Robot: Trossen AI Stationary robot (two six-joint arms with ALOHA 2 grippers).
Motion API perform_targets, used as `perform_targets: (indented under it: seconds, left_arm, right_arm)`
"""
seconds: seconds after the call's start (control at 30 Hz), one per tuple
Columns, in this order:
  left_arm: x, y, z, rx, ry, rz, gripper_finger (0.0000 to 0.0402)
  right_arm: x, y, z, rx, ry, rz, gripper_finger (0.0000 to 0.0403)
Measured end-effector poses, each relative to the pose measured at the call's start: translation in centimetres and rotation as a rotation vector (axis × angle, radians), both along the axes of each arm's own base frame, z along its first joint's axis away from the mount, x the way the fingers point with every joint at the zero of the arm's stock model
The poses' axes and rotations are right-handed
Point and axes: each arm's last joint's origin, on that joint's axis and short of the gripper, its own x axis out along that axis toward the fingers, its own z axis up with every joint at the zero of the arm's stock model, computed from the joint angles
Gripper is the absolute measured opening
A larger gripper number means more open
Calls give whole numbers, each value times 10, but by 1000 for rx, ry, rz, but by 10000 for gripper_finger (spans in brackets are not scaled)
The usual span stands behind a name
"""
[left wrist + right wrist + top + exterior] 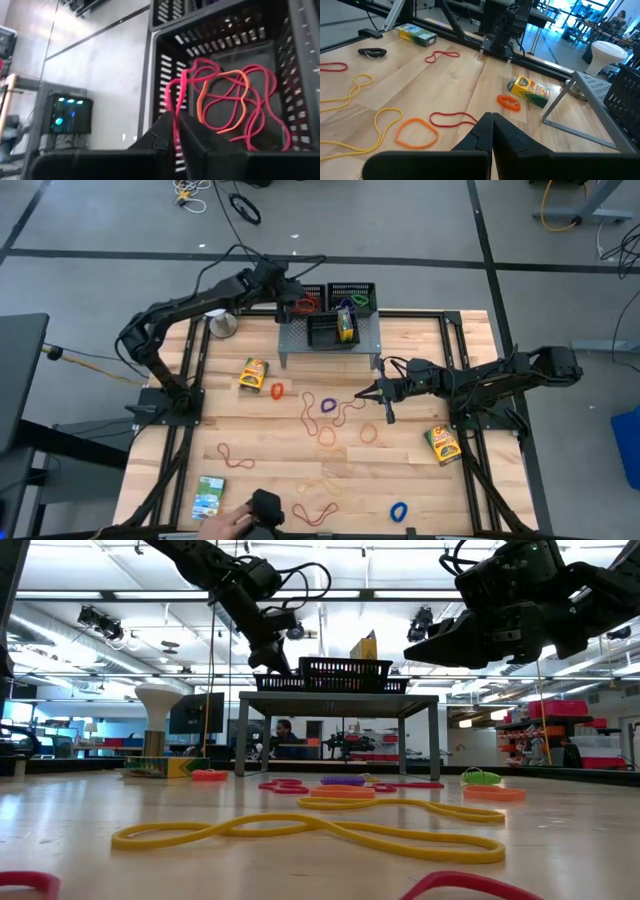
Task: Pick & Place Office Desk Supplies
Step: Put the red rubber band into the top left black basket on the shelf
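Two claws in view. Left claw is up at the shelf, over the left mesh tray — in the left wrist view its fingers are pinched together on a red band that trails into that tray, where more red and orange loops lie tangled. Right claw hangs above mid-counter; I see its fingers closed together with nothing between them.

Three trays on the shelf: the left one, a back-right tray holding green and purple bands, and a front tray with a yellow-green box standing in it.

Rest of the supplies are on the counter:
- yellow box near the shelf's left front leg, orange band just beside it
- purple band and a dark red loop by the right claw
- orange loops slightly nearer the front
- second yellow box at right, under the right arm
- green-white box front left
- blue band front right
- red loops left of centre — yellow bands sprawled front-centre

White round-topped stand sits off the shelf's left end. A person's hand is at the front edge, on a black object.
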Motion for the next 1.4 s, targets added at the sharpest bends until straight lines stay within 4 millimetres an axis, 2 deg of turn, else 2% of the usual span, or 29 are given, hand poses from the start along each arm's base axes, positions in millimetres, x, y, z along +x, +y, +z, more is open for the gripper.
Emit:
perform_targets:
  seconds: [0.27, 0.43, 0.83, 0.97, 1.17, 1.27, 1.4]
  left_arm:
    - [10, -12, 1, 17, -10, 7, 102]
    - [14, -25, 10, 20, -59, -15, 115]
    - [-7, -40, 41, -50, -203, -27, 114]
    - [-17, -40, 46, -135, -264, -24, 114]
    - [-26, -37, 46, -197, -267, 13, 107]
    - [-25, -33, 43, -207, -269, 17, 87]
    - [-27, -19, 35, -326, -336, 67, 51]
  right_arm:
    - [0, 0, 0, -1, 0, 0, 7]
    - [0, 0, 0, 0, 0, 0, 7]
    - [0, -6, 0, 9, 2, -29, 7]
    - [0, -6, 0, 11, 2, -30, 7]
    - [0, -6, 0, 8, 0, -30, 7]
    - [0, -6, 1, 6, -14, -29, 7]
    - [0, -6, 2, 6, -19, -29, 7]
